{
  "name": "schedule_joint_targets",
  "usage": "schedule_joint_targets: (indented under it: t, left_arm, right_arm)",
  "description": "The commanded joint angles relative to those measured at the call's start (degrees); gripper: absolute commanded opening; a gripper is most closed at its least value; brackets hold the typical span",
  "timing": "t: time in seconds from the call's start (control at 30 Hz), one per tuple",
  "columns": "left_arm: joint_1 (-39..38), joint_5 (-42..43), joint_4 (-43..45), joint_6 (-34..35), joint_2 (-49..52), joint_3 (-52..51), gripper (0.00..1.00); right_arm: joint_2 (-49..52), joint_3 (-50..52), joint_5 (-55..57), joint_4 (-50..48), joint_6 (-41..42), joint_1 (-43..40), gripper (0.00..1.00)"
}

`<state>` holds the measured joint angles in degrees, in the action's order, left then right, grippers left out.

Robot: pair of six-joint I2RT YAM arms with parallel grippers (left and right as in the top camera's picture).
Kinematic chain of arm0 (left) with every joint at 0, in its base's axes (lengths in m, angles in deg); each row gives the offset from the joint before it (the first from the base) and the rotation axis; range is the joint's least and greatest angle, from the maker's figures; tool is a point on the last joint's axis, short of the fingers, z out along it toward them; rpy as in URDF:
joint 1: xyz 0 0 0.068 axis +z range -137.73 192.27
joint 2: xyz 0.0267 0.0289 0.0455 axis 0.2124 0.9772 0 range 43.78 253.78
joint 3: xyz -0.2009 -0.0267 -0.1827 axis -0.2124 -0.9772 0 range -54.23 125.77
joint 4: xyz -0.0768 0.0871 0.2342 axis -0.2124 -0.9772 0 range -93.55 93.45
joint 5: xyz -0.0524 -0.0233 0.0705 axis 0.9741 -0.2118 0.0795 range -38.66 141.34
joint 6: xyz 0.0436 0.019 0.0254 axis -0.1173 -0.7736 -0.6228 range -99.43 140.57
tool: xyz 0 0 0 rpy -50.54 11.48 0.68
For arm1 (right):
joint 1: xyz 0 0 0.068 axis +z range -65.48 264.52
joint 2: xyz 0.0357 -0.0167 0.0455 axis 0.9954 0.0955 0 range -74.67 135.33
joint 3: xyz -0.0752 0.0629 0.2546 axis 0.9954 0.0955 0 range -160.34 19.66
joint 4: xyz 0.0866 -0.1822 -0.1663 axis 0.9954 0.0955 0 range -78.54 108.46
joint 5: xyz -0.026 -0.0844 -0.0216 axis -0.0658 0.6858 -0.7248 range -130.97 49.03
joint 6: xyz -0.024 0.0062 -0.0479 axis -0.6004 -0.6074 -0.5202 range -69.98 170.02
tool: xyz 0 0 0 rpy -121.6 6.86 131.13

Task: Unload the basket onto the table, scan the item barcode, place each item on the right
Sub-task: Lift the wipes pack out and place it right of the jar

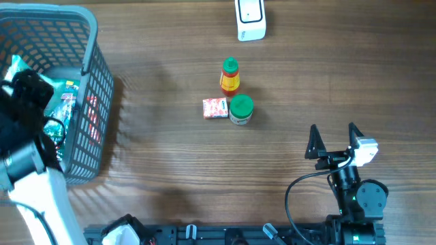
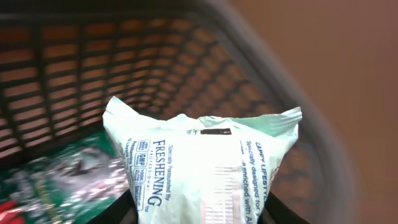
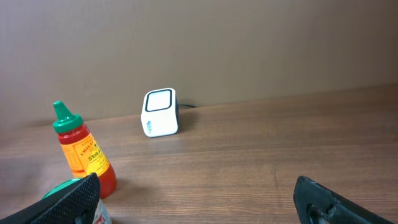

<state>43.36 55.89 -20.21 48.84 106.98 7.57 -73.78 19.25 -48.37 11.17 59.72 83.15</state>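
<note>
A pale green and white packet (image 2: 199, 162) with blue print stands between the black fingers of my left gripper (image 2: 199, 211), which is shut on its lower part inside the grey basket (image 2: 273, 81). From overhead, the left gripper (image 1: 27, 92) sits over the basket at the far left, with a corner of the packet (image 1: 15, 67) showing beside it. The white barcode scanner (image 1: 250, 19) stands at the table's far edge, and its window shows in the right wrist view (image 3: 159, 112). My right gripper (image 1: 334, 139) rests at the near right, open with nothing in it (image 3: 196, 202).
The basket (image 1: 95, 82) holds more green and red packets. Mid-table stand a red sauce bottle with a green cap (image 1: 230, 76) (image 3: 84, 152), a green-lidded can (image 1: 241, 109) and a small red box (image 1: 215, 107).
</note>
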Motion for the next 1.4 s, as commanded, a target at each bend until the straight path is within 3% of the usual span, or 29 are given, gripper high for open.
schedule_joint_targets:
  t: [0.0,0.17,0.23,0.57,0.83,1.1,1.37]
  left_arm:
    - [-1.29,10.97,0.9,3.02,-7.34,1.29,0.41]
    - [-8.59,11.54,1.77,5.27,-14.67,1.29,0.41]
    - [-15.85,11.47,2.89,5.51,-16.76,1.29,0.41]
    - [-42.49,4.0,8.81,5.64,-9.6,1.29,0.4]
    - [-61.24,1.29,21.03,5.66,6.75,1.29,0.41]
    - [-77.59,-10.69,34.18,4.98,25.81,1.29,0.42]
    - [-82.75,-17.7,40.37,5.03,40.5,1.29,0.46]
  right_arm:
    - [-0.46,0.11,0.37,-0.26,-0.57,0.22,1.0]
    - [-0.46,0.11,0.37,-0.24,-0.57,0.22,1.0]
    - [-0.46,0.11,0.35,-0.26,-0.57,0.22,1.0]
    - [-0.46,0.11,0.37,-0.26,-0.57,0.22,1.0]
    - [-0.46,0.11,0.37,-0.26,-0.57,0.22,0.99]
    - [-0.46,0.11,0.35,-0.24,-0.57,0.22,1.0]
    - [-0.46,0.11,0.37,-0.26,-0.57,0.22,1.0]
